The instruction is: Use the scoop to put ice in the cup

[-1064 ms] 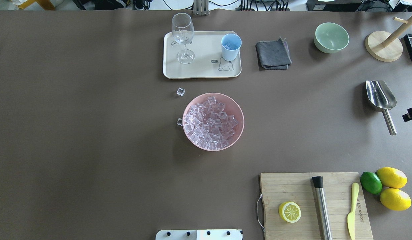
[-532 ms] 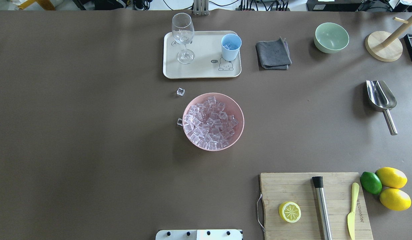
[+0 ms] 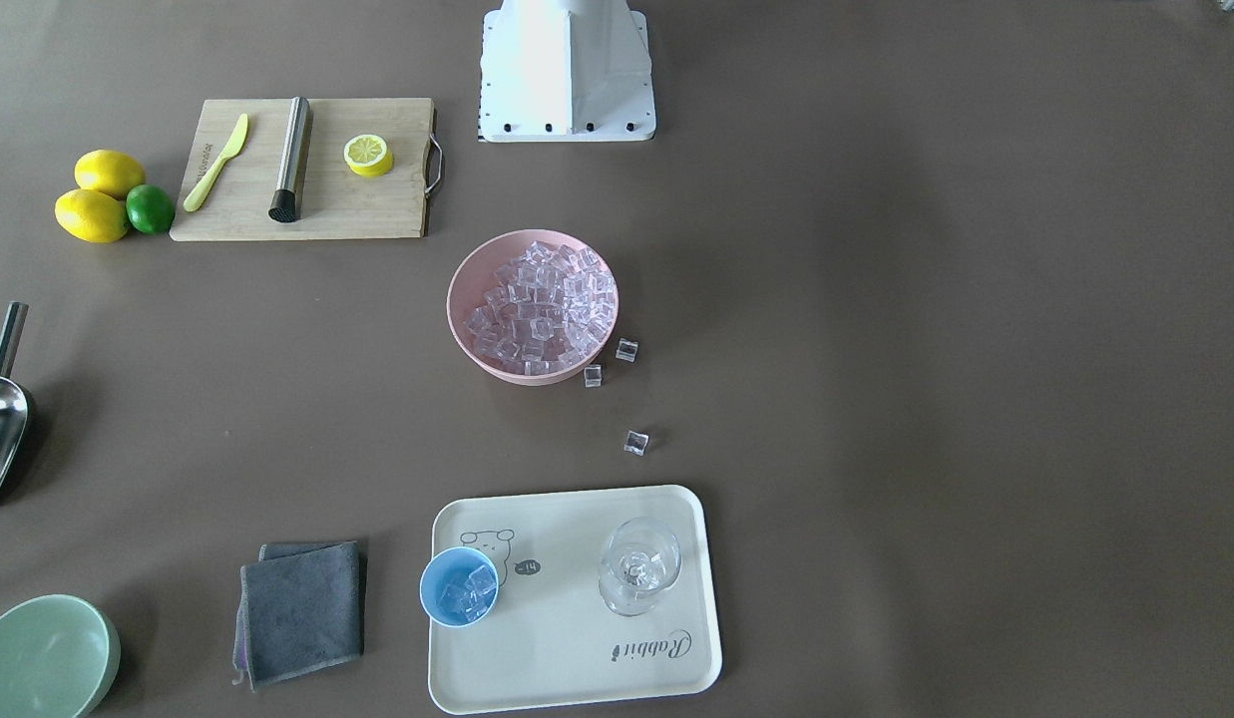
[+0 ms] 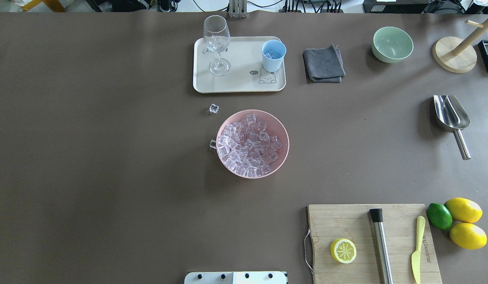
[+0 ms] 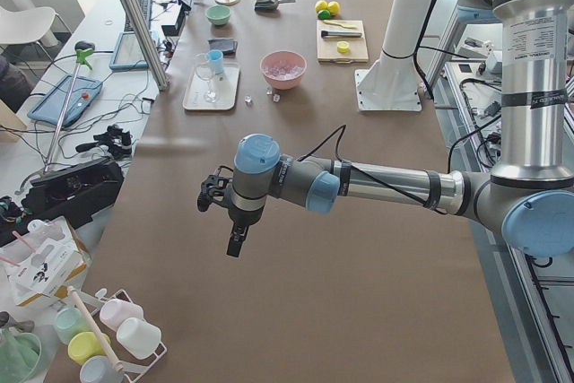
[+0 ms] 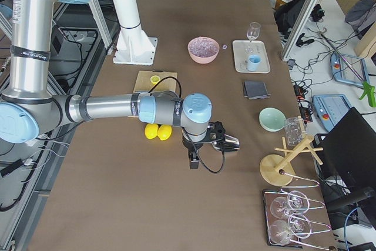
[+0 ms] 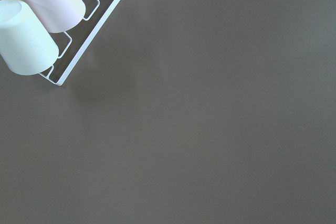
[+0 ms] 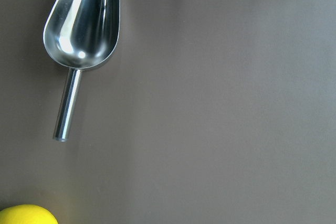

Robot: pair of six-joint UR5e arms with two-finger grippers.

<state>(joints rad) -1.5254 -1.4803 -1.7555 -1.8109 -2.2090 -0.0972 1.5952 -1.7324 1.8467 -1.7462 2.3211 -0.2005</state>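
The ice (image 4: 249, 144) fills a pink bowl (image 4: 285, 152) at the table's middle, and a few cubes lie in the light-blue cup (image 4: 273, 55) on the cream tray (image 4: 240, 85). The cup also shows in the front view (image 3: 459, 586). The steel scoop (image 4: 451, 116) lies empty on the table at the right, also in the right wrist view (image 8: 81, 24). My right gripper (image 6: 194, 160) hangs beside the scoop and shows in the exterior right view. My left gripper (image 5: 235, 244) hangs over bare table far from these things. Both are open.
Loose cubes (image 3: 635, 442) lie beside the bowl. A wine glass (image 4: 217, 43) stands on the tray. A grey cloth (image 4: 323, 63), green bowl (image 4: 391, 44), wooden stand (image 4: 455, 53), cutting board (image 4: 346, 225) with rod, knife and lemon half, and whole fruit (image 4: 462, 223) are at the right.
A black part of my right gripper showed at the overhead view's right edge beside the scoop handle; it has drawn out of that view. The scoop stays on the table.
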